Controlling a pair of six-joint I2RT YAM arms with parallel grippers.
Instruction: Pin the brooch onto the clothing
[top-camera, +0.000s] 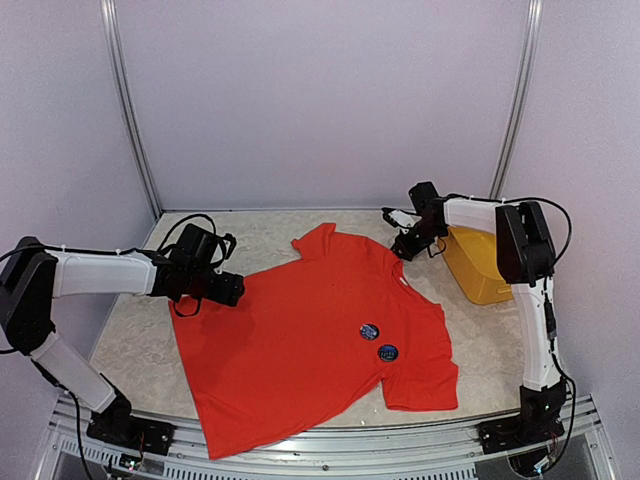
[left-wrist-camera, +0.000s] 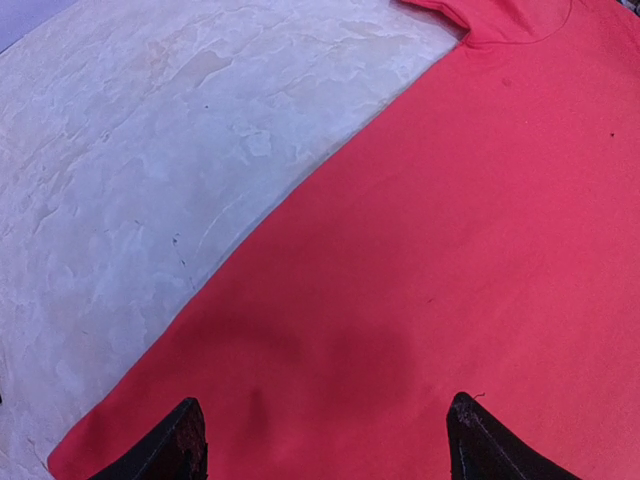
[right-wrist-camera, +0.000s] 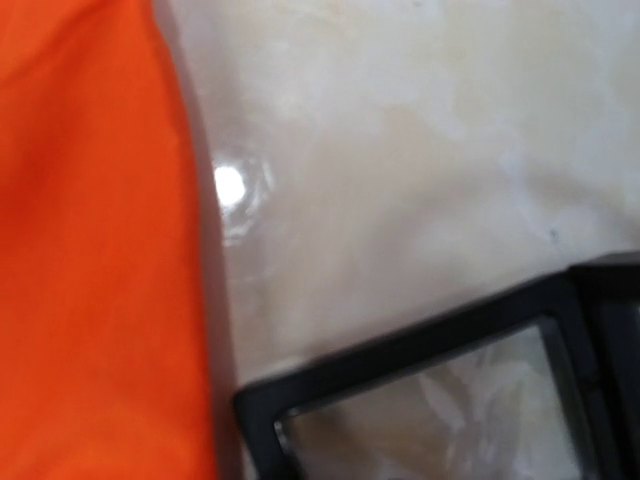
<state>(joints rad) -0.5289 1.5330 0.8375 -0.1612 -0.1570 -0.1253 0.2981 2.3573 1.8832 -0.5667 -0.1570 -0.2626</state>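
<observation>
The clothing (top-camera: 300, 350), a red-orange T-shirt, lies spread flat on the table. Two small round dark brooches (top-camera: 369, 330) (top-camera: 387, 352) rest on its chest, towards the right sleeve. My left gripper (top-camera: 228, 290) hovers over the back corner of the shirt's bottom hem. In the left wrist view it (left-wrist-camera: 325, 410) is open, its dark fingertips (left-wrist-camera: 185, 440) wide apart over the clothing (left-wrist-camera: 450, 250) with nothing between them. My right gripper (top-camera: 405, 245) is at the shirt's right shoulder. Its wrist view is blurred and shows the clothing (right-wrist-camera: 90, 250) at left, so its jaws cannot be made out.
A yellow plastic basket (top-camera: 478, 270) stands at the right, just behind the right gripper. The marbled tabletop (top-camera: 130, 340) shows around the shirt. A black frame-like part (right-wrist-camera: 400, 350) crosses the lower right of the right wrist view. White walls enclose the back and sides.
</observation>
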